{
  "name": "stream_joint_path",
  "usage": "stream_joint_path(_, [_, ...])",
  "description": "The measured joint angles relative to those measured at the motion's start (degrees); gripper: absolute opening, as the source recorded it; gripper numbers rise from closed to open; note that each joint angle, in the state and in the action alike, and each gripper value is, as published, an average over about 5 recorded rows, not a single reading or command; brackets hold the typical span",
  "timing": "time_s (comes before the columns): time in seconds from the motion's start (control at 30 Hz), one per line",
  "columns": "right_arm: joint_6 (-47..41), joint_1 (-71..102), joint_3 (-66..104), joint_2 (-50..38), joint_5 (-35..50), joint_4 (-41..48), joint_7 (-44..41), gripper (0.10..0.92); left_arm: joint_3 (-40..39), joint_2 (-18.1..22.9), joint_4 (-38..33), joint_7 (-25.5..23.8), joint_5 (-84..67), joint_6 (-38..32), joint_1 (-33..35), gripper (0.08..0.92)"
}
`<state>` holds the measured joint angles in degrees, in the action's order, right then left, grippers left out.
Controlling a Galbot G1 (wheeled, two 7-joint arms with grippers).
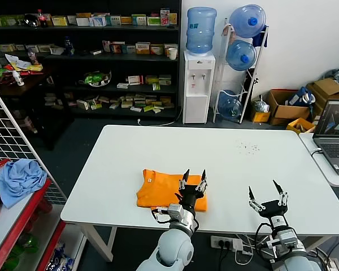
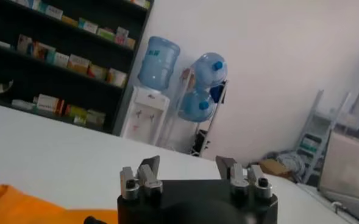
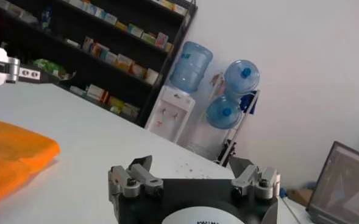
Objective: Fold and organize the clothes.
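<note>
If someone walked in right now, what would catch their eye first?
The bright orange T-shirt, folded into a compact bundle on the near part of the white table. The left gripper hangs open over its right edge; the right gripper waits open farther right. Behind, blue water bottles stand out.

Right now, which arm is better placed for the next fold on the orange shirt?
Left, likely. The left gripper hangs open over the folded orange T-shirt at its right edge; the right gripper is open over bare table, apart from it.

Soft orange cloth T-shirt on a smooth matt table.
</note>
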<state>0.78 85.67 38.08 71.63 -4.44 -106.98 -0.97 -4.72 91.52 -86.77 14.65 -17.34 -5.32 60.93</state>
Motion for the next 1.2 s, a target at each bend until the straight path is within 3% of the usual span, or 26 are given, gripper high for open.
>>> stream_joint_path(0.2, [-1.00,-0.86,0.44,0.62,3.03,-0.50,-1.27,0.823,2.83,-6.47,-2.91,-2.64,2.30,-4.08,2.82,0.809])
stream_joint_path(0.57, [-3.23,-2.85,2.42,3.01,9.25,-1.12,-4.53,0.823,11.66,-17.82,-5.99,-4.55,10.00,-9.92,7.86,0.823])
stream_joint_path(1.2, [-5.85,-3.12,6.15,4.85,12.78,-2.89,-9.45,0.823,22.48,-25.17,-9.37,-7.11,11.64,-6.32,12.14,0.823])
